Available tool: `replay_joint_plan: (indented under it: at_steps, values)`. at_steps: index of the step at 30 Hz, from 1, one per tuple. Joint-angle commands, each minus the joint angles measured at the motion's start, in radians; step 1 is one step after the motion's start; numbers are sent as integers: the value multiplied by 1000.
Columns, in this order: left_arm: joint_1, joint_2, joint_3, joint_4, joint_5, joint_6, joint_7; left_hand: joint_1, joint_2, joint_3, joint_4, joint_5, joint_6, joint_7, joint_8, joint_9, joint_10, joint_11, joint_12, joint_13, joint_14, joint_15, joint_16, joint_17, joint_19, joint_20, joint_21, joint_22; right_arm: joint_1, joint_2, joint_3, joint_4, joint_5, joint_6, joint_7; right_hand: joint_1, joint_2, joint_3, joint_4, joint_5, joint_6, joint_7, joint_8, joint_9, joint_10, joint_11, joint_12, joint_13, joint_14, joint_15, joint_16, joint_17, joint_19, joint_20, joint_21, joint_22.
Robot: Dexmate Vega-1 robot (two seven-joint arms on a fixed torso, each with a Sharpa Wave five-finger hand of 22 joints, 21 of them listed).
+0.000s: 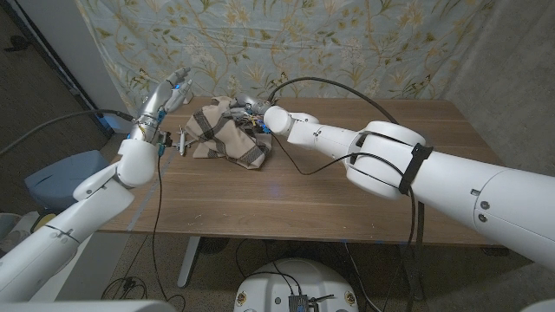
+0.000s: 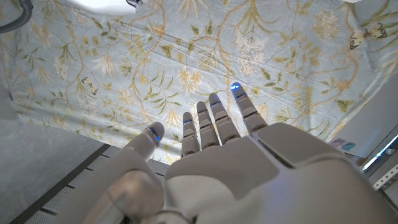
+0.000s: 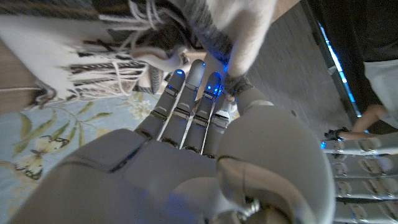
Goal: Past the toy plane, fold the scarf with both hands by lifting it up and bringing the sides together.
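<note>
Your scarf [image 1: 225, 133] lies bunched in a plaid, beige-and-brown heap on the far left part of the wooden table [image 1: 329, 191], close to the far edge. The toy plane [image 1: 181, 141] sits on the table just beside the scarf's left edge, between the cloth and your left arm.

Your right hand [image 1: 253, 113] is at the far right side of the heap, touching the cloth. In the right wrist view that hand [image 3: 193, 112] reaches into the scarf [image 3: 186, 25], with its fingers [image 3: 177, 99] lying close together and a fold of cloth and the fringe [image 3: 99, 68] just beyond the fingertips. The thumb looks pressed against the fabric, but you cannot tell from these pictures whether the cloth is truly pinched.

Your left hand [image 1: 169, 94] hovers raised above the table's far left corner, apart from the scarf and beyond the plane. In the left wrist view your left hand [image 2: 211, 143] holds nothing, its fingers [image 2: 245, 109] stretched out and slightly spread toward the flowered curtain [image 2: 186, 56].

A black cable [image 1: 338, 85] arcs above your right forearm, over the table behind the scarf. A person's arm [image 3: 367, 118] shows at the edge of the right wrist view.
</note>
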Motion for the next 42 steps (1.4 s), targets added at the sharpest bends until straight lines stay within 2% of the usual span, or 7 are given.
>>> replay_joint_plan:
  at_steps: [1, 18, 24, 29, 33, 37, 42]
  values:
    - [3, -56, -94, 33, -172, -299, -39, -9, -30, -19, -8, -2, -5, -11, 2, 2, -8, -1, -4, 2, -6, -3, -5, 0, 0, -2, 1, 5, -95, -134, 25, -256, -172, 334, -28, -1, -14, 3, 15, 0, 11, -30, 9, 0, -20, -14, 6, 12, -27, -151, -30, -6, -13, -11, 3, 0]
    - [30, -141, -193, -10, -358, -412, -201, -26, -46, -38, -8, 1, -12, -17, 3, 1, -15, 9, -5, 2, -16, 4, -6, 2, -5, -1, -4, 4, -182, -252, 10, -570, -326, 253, 241, -47, -52, -28, 54, 9, -9, -85, -15, -24, -146, 1, -51, -5, -142, -133, -170, -58, -64, 8, 9, -4]
    - [43, -163, -216, -22, -380, -411, -230, -30, -45, -41, -6, 2, -10, -17, 5, 1, -10, 6, -3, 2, -12, 5, -4, 2, -4, 0, -4, 4, -146, -242, -2, -564, -287, 191, 460, -295, -280, -251, 142, 40, -413, -54, -224, -83, -374, 61, -218, -78, -314, -23, -287, -128, -204, 130, -62, -13]
    - [49, -173, -227, -26, -381, -403, -248, -32, -43, -41, -5, 3, -9, -15, 5, 1, -9, 8, -2, 2, -11, 6, -3, 3, -4, 2, -4, 4, -139, -244, 17, -558, -264, 130, 526, -391, -336, -348, 183, 91, -561, -37, -229, -89, -497, 111, -293, -101, -429, 41, -341, -150, -311, 187, -127, -10]
    - [45, -180, -227, -18, -379, -404, -262, -34, -39, -41, -4, 4, -7, -15, 7, 1, -10, 11, -2, 2, -10, 5, -3, 3, -3, 2, -4, 4, -194, -260, 79, -566, -223, 95, 443, -435, -228, -340, 228, 118, -494, 7, -195, -91, -427, 136, -273, -111, -383, 50, -319, -154, -280, 213, -125, -8]
    - [42, -180, -224, -13, -381, -399, -276, -35, -37, -41, -3, 4, -7, -15, 7, 1, -10, 12, -3, 2, -11, 5, -3, 3, -3, 2, -4, 4, -243, -326, 101, -711, -341, -25, 270, -238, -88, -236, 120, 109, -449, 14, -194, -97, -341, 125, -252, -128, -299, 15, -278, -167, -175, 176, -100, -8]
    - [41, -180, -220, -11, -369, -381, -279, -37, -37, -42, -3, 5, -6, -16, 7, 1, -7, 9, -1, 2, -11, 6, -3, 2, -5, 4, -6, 4, -262, -354, 127, -773, -397, -86, 166, -168, -74, -211, 65, 88, -502, 5, -217, -96, -339, 114, -254, -130, -289, 4, -266, -167, -119, 146, -82, -8]
